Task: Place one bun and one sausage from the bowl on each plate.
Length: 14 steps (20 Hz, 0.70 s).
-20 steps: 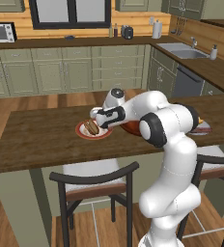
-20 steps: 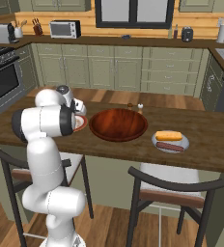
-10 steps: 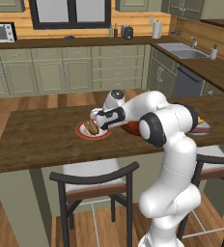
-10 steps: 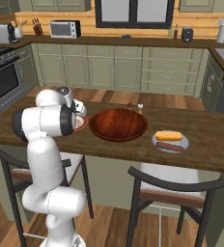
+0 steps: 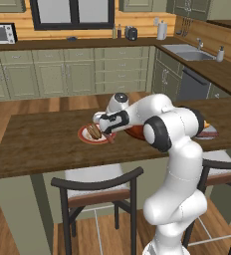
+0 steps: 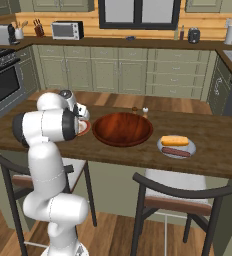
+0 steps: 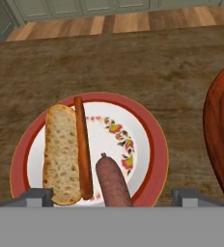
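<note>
Directly beneath the jaws (image 7: 106,198), the red-rimmed plate (image 7: 150,132) on the island (image 7: 133,62) carries a bun (image 7: 61,152), a thin sausage (image 7: 83,147) touching its right side, and a thicker sausage (image 7: 111,181) between the spread, released fingers. Right of the jaws sits the bowl (image 6: 122,128); farther right, the grey plate (image 6: 176,146) holds another bun and sausage.

Home kitchen, rendered. Pale green cabinets (image 6: 118,70) w/ drawers along back wall under wood counter (image 6: 138,44); microwave (image 6: 67,30), knife block (image 6: 38,28), toaster (image 6: 4,34) on top. Oven (image 6: 5,85) at left, sink (image 5: 189,52) w/ faucet + dishwasher (image 5: 191,84) at right. Dark wood island (image 6: 218,150) w/ bar stools (image 6: 178,200), wood plank floor (image 5: 62,103), window (image 5: 75,12) over counter.
</note>
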{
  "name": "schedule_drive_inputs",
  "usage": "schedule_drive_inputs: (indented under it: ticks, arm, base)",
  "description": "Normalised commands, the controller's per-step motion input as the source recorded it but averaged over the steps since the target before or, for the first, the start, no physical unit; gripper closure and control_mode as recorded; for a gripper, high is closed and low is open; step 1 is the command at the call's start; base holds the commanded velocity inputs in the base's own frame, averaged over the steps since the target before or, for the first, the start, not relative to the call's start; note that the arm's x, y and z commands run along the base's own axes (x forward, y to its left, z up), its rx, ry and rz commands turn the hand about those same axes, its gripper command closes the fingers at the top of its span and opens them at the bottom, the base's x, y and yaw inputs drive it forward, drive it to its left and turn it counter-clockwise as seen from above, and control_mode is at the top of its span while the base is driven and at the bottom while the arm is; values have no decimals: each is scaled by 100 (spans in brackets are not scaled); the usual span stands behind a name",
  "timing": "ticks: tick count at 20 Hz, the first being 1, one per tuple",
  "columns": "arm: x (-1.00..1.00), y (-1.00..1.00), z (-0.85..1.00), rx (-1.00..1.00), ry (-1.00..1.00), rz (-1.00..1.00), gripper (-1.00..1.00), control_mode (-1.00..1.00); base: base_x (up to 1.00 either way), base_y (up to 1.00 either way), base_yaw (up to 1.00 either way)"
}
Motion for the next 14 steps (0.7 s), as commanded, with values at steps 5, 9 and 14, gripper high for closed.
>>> schedule_drive_inputs:
  ticks: [5, 9, 14]
  arm:
    - [-11, -3, 30, 0, 0, 0, -100, -100]
    - [-21, -16, 77, 0, -3, -2, -100, -100]
    - [-52, -31, 75, 1, 0, -3, -100, -100]
  base:
    - [0, 0, 0]
    - [0, 0, 0]
    - [0, 0, 0]
